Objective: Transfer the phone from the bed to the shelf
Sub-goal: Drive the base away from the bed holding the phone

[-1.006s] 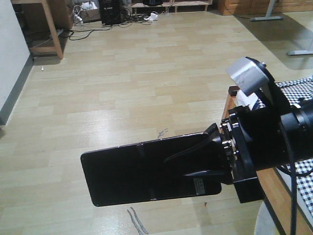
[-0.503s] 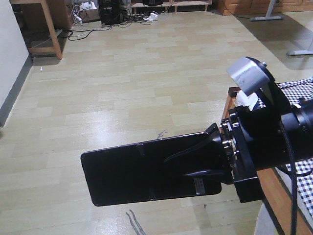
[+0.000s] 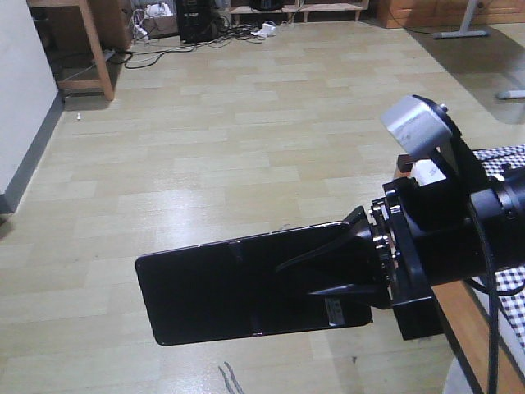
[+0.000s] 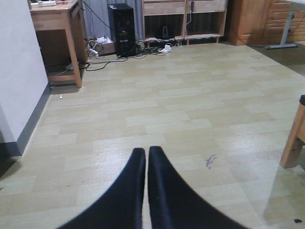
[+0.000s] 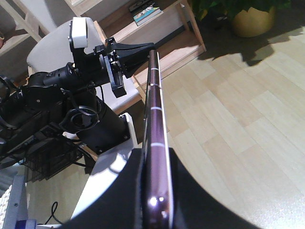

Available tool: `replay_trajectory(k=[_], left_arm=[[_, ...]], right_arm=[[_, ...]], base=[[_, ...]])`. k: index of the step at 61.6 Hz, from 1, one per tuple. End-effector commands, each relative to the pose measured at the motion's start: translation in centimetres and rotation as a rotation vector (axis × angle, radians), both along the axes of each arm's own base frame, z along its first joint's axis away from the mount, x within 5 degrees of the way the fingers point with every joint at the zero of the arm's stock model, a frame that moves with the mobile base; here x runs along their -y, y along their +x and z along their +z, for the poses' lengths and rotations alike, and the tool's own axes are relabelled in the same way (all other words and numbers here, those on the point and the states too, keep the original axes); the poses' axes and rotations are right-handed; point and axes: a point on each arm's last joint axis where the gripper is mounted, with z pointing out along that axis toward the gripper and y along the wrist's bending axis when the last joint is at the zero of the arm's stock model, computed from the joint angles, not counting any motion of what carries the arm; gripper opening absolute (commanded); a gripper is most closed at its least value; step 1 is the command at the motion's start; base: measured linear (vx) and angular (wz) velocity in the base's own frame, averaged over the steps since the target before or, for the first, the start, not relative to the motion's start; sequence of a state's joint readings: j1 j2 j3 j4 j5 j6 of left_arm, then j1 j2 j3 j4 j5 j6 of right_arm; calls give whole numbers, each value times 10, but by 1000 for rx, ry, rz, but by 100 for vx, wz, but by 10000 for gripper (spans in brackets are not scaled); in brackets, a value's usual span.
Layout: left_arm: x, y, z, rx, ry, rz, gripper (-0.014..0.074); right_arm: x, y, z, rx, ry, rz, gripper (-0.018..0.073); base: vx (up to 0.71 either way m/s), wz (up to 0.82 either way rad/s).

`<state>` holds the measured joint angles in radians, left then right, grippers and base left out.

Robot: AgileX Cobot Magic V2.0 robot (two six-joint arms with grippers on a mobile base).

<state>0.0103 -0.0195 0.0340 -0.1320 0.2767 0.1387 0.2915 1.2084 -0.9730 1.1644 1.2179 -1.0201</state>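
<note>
Risks dropping the phone (image 3: pixel 205 287), pinched only by its right end in the right tool (image 3: pixel 295 281), onto the floor (image 3: pixel 246 123).

The phone (image 3: pixel 221 287) is glossy black, its edge pinkish-purple; the right end effector (image 3: pixel 294 281) is matte black. The bed (image 3: pixel 513 156) wears black-and-white check. The floor (image 3: pixel 205 139) is pale beige plank, the pot (image 5: pixel 252 21) yellow

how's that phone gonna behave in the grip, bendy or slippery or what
Probably stiff: the phone juts out flat from the right end effector with no visible sag. Likely slippery, since its glossy face and metal edge shine. Held at one end only, it may pivot if bumped.
</note>
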Motion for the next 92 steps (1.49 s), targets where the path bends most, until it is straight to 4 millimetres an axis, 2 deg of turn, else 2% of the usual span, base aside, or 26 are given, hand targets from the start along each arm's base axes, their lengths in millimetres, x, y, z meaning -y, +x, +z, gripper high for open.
replay_trajectory(k=[1,92], left_arm=[[-1,1,6,77,-11,7,1],[-1,1,6,77,-11,7,1]], right_arm=[[-2,-11,20,4,101,61,-1],[-2,-11,20,4,101,60,-1]], base=[[10,15],[23,3]])
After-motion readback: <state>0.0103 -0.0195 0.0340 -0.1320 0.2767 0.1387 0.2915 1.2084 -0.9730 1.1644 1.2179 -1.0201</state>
